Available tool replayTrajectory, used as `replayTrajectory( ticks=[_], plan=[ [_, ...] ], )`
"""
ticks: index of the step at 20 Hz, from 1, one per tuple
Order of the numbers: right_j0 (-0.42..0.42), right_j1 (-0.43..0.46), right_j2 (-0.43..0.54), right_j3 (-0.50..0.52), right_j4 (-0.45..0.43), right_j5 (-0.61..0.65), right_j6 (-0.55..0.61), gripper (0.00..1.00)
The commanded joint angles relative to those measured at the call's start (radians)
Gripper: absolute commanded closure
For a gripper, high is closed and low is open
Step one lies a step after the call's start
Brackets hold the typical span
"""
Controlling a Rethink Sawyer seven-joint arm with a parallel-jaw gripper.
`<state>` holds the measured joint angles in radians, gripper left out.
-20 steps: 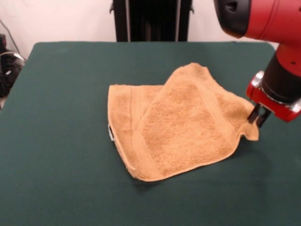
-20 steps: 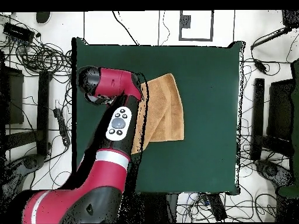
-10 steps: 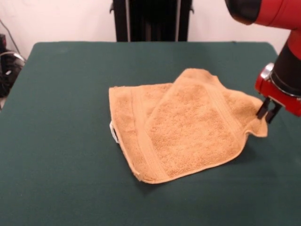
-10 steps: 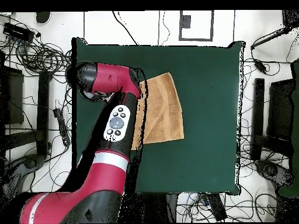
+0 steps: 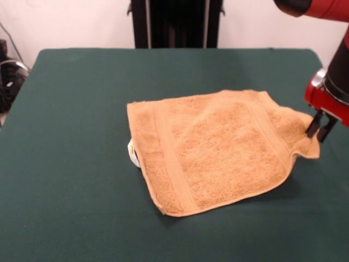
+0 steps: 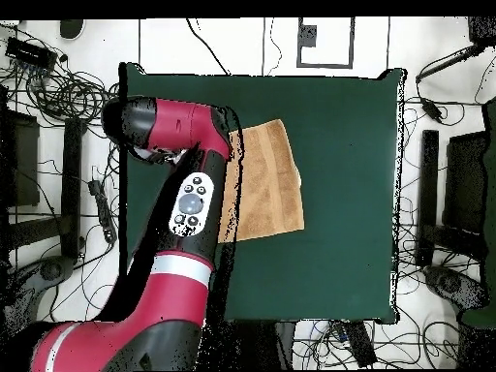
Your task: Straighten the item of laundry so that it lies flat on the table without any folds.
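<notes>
I am looking at the golden-tan towel, which is lying near the middle of the dark green table, a little toward the right side in the front view. Most of it is resting flat and open. I am seeing one woven border band running down its left part and another one going diagonally on the right part. A small white label is peeking out from under the left edge.

The right corner of the towel is not lying flat — it is pulled out into a small point and lifted a little from the felt, and a shadow is showing under the right lower edge. The gripper is standing exactly at this corner, with its two dark fingers pointing down and close together. They are touching the raised cloth, and I think they are pinching the corner between them, though the contact itself is small in the picture and I cannot be fully sure.

In the overhead view the red arm is reaching across the table and covering one edge of the towel (the gripper is hidden under the arm there), so only the uncovered part of the cloth is showing beside it — flat and rectangular.
</notes>
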<state>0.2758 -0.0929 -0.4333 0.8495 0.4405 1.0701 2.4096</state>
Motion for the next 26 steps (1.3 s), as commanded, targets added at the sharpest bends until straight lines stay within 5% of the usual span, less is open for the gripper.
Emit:
replayTrajectory(
  ticks=[1, 9, 10, 13, 19, 26],
  plan=[
    [0.033, 0.065, 0.071, -0.021, 0.045, 0.061, 0.330, 1.00],
    [0.041, 0.142, 0.118, 0.021, 0.054, -0.128, 0.301, 1.00],
    [0.049, 0.152, 0.095, 0.009, 0.047, -0.117, 0.308, 0.00],
    [0.056, 0.167, 0.079, -0.009, 0.057, -0.103, 0.353, 0.00],
    [0.013, 0.338, 0.054, -0.294, 0.075, -0.137, 0.323, 0.00],
    [-0.006, 0.315, 0.090, -0.275, 0.060, -0.157, 0.263, 0.00]
  ],
)
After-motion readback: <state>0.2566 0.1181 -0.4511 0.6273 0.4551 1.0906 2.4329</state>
